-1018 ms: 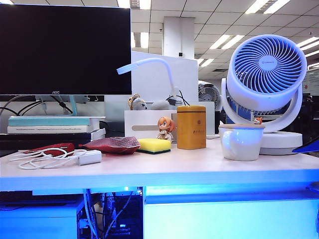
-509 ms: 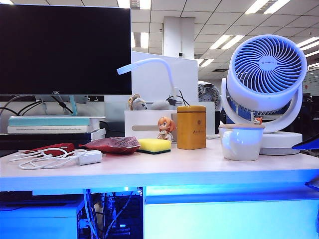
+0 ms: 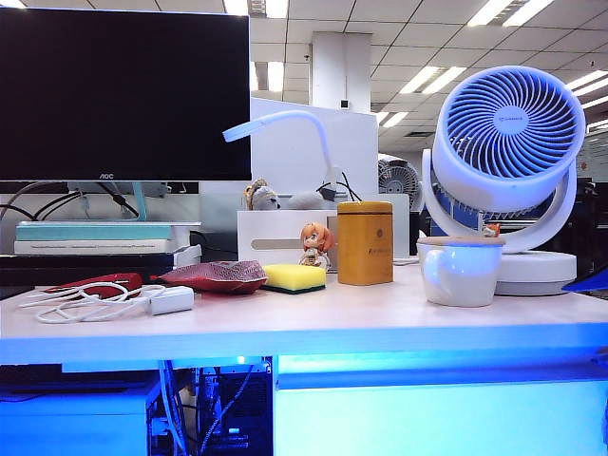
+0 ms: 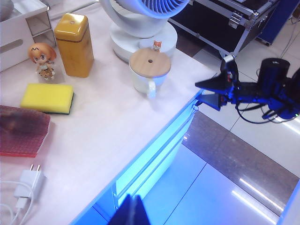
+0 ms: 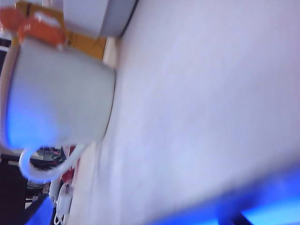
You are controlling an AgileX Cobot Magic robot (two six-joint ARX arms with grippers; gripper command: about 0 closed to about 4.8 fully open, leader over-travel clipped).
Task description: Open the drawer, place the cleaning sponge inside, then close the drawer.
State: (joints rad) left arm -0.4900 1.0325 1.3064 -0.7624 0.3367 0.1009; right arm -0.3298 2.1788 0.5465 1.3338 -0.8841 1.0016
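Observation:
The yellow cleaning sponge [image 3: 294,277] [image 4: 47,98], with a dark green underside, lies flat on the desk between a red pouch and a yellow tin. The drawer [image 3: 437,418] [image 4: 157,161] is the white front under the desk edge, lit blue, and it sits flush and closed. In the left wrist view my left gripper [image 4: 133,211] is shut and empty, hanging out in front of the desk above the drawer front. My right gripper [image 4: 198,93] stands open and empty beside the desk's front corner, near the white mug [image 4: 149,74]; only a blue fingertip [image 3: 587,282] shows in the exterior view.
On the desk stand a yellow tin [image 3: 365,242], a figurine [image 3: 316,244], the lidded mug [image 3: 460,269], a white fan [image 3: 508,142], a red pouch [image 3: 215,275] and a charger with cable [image 3: 171,300]. A monitor [image 3: 123,90] is at the back.
The right gripper's blue fingertip at the right edge of the exterior view has shifted very slightly. Sponge, drawer and left gripper are as before.

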